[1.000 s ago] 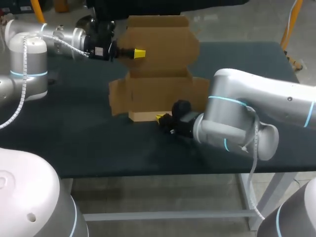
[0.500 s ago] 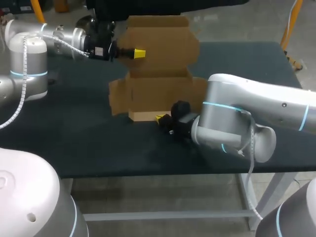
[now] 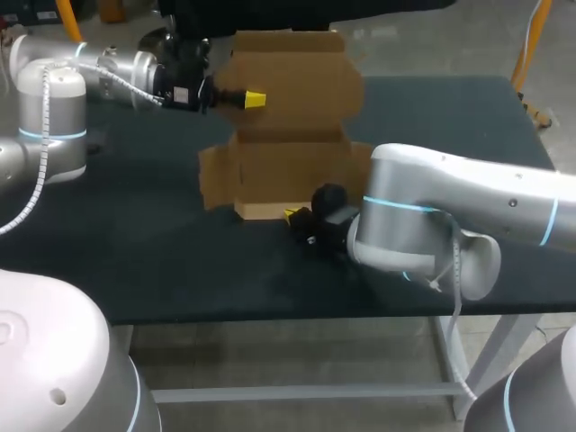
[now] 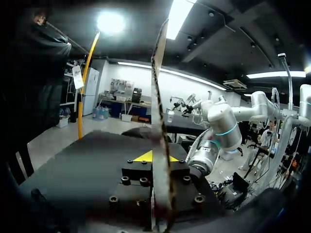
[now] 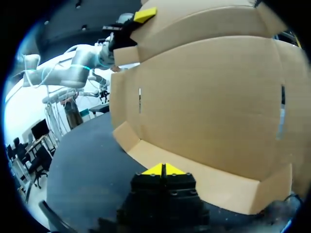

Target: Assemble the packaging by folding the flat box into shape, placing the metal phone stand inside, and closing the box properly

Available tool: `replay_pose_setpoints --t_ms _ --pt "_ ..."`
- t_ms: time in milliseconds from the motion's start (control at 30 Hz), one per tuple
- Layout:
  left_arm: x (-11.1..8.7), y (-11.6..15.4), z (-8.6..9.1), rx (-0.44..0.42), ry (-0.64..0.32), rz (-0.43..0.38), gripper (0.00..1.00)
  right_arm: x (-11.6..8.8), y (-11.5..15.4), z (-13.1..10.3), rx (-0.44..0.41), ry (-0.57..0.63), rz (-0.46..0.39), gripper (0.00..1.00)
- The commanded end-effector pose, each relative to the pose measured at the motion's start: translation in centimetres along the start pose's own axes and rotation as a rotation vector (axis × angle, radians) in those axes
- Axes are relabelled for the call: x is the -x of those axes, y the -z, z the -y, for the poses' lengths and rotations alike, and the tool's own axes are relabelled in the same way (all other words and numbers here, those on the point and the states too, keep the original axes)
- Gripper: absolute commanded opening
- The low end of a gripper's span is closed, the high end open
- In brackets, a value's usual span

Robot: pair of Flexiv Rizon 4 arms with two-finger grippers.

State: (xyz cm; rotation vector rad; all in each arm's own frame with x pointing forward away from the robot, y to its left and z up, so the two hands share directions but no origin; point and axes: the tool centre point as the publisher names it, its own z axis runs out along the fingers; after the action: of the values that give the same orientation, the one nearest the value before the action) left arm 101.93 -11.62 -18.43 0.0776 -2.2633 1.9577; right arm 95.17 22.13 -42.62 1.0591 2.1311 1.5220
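The flat brown cardboard box stands upright on the dark table, its lower flap folded forward onto the surface. My left gripper is shut on the upper panel's left part; in the left wrist view the sheet runs edge-on between the yellow tips of that gripper. My right gripper is low at the table, nearly shut, its tips at the edge of the folded flap. In the right wrist view, that gripper faces the box's wide panel. No phone stand is in view.
My right arm's thick grey links lie across the table's right front. The left arm comes in at the far left. Bare dark table lies left of and in front of the box.
My right arm's elbow has swung a little to the left, while its gripper stays at the flap. The left arm and the box have not moved.
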Motion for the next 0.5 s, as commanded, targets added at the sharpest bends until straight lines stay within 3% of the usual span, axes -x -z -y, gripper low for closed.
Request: replay_pose_setpoints --t_ms 33,500 --pt "0.0 0.1 -0.2 0.008 -0.002 -0.011 0.00 -0.3 -0.3 0.4 0.012 0.001 0.027 0.00" --pt "-1.3 0.1 -0.9 0.032 -0.015 -0.028 0.00 -0.3 -0.3 0.4 0.012 0.001 0.027 0.00"
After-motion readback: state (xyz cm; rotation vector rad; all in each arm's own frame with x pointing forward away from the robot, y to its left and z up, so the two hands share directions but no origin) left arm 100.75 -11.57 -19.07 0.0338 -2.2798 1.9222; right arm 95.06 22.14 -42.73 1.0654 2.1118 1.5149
